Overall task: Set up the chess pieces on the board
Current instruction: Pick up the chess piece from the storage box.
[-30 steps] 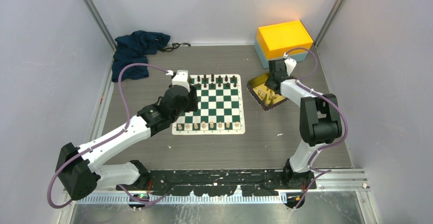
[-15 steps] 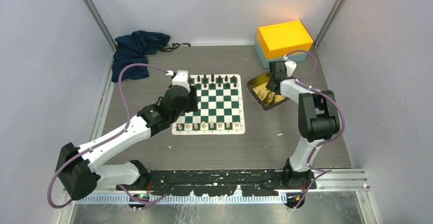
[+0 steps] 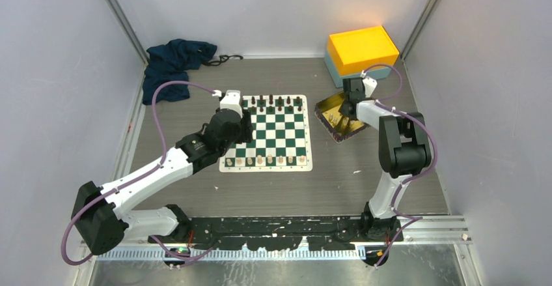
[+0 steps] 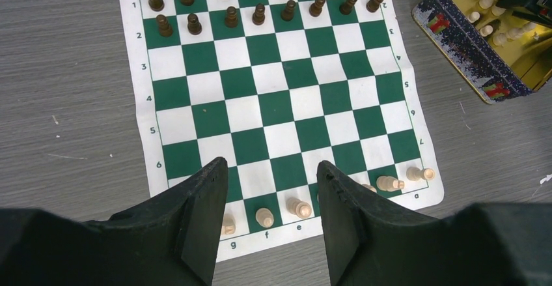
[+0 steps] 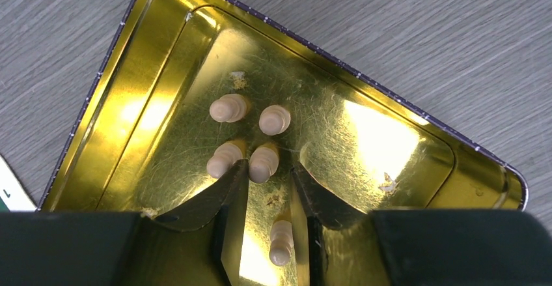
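The board, a green and white mat, has dark pieces along its far rows and cream chess pieces along its near row. My left gripper hovers open over the left middle of the board, with nothing between its fingers; cream pieces show through the gap. My right gripper reaches down into the gold tray. Its jaws stand narrowly apart around one standing cream pawn. That pawn stands against the right finger, clear of the left. Several more pawns stand just past the fingertips.
The gold tray lies right of the board. Behind it stands a yellow box on a teal one. A dark blue cloth is bunched at the back left. Enclosure walls close in on both sides.
My right gripper's jaws have narrowed and the right arm has shifted slightly over the tray. The left arm has not moved.
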